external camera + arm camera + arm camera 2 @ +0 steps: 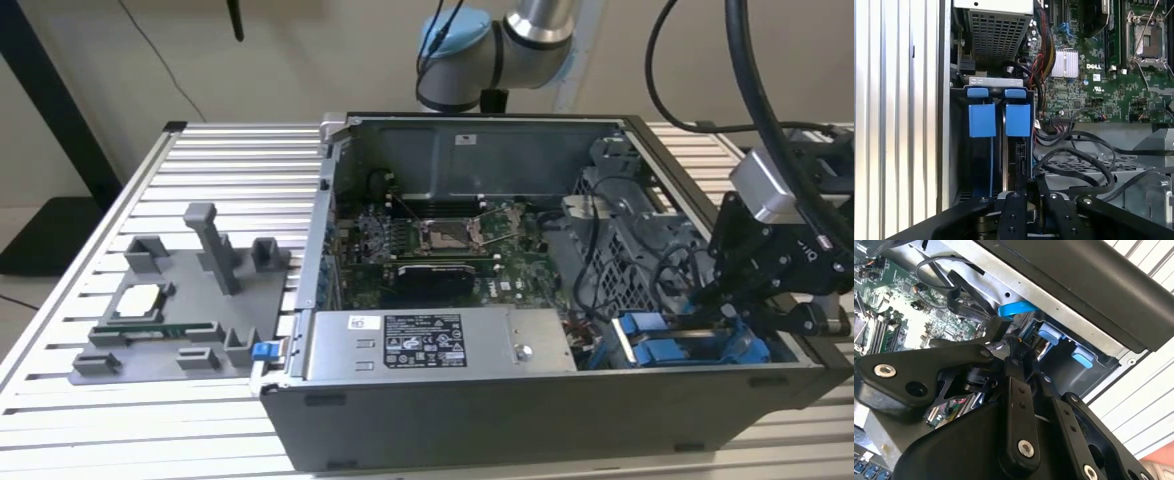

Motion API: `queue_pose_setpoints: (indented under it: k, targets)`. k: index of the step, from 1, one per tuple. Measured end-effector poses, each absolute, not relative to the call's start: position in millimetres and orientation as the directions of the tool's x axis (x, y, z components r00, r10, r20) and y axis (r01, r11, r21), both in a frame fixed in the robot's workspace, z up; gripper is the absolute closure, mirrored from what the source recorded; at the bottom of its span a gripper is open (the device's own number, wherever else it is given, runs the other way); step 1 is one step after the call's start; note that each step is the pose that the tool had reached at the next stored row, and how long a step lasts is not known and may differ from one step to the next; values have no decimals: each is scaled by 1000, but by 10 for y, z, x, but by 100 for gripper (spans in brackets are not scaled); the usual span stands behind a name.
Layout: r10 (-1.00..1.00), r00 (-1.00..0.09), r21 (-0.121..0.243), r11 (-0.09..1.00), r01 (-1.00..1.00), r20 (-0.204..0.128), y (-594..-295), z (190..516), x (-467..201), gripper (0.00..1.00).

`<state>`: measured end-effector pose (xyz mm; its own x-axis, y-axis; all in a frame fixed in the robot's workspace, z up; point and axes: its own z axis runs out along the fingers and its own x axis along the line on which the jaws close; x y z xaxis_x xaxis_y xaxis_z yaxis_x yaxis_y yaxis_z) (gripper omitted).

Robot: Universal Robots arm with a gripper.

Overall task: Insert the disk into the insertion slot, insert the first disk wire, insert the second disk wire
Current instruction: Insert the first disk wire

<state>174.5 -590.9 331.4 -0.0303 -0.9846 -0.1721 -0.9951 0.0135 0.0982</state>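
In the exterior view we see the gripper [721, 300] hanging low over the near corner of the open computer case [534, 420] at the exterior view's right. It is just above the insertion slot [674, 350] with its bright blue rails. The slot lies below the gripper and slightly toward the exterior view's left, beside the power supply box [534, 345]. Gripper and slot look near, perhaps touching, but we cannot settle that here.

In the second wrist view the black linkages of the gripper [1006, 347] reach toward the bay's grey wall. The blue tabs [1049, 335] sit just beyond them, and the motherboard [899, 315] lies off to the side. The gripper is clenched — dark cable and dark metal run together at its end.

In the first wrist view the relation is plainest. The slot's long axis runs straight away from the gripper [1028, 189], and the disk [1018, 120] sits in the slot directly in line ahead — we know it by its blue carrier, one of two side by side. We judge it seated, its silver face hidden. The black wires [1079, 160] loop loose on the motherboard side of the bay, one of them running into the gripper's fingertips.
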Motion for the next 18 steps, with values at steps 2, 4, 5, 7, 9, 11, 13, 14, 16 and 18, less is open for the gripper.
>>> queue_pose_setpoints:
  k: [2, 4, 5, 7, 9, 11, 13, 14, 16, 18]
  targets:
    - [-985, -30, 98, 14, -995, -172, -5909, 3318, 1746, 100]
    - [-985, -30, 99, 14, -995, -172, -5910, 3340, 1747, 100]
    - [-985, -30, 99, 13, -995, -172, -5910, 3351, 1747, 100]
    - [-985, -30, 99, 13, -995, -172, -5911, 3359, 1746, 100]
    - [-985, -30, 99, 13, -995, -172, -5911, 3357, 1746, 100]
    - [-985, -30, 99, 13, -995, -172, -5913, 3354, 1746, 100]
    - [-985, -30, 99, 14, -995, -172, -5917, 3350, 1746, 100]
    - [-985, -30, 99, 13, -995, -172, -5917, 3347, 1747, 100]
    - [-985, -30, 99, 13, -995, -172, -5918, 3338, 1746, 100]
    - [-985, -30, 99, 13, -995, -172, -5918, 3328, 1746, 100]
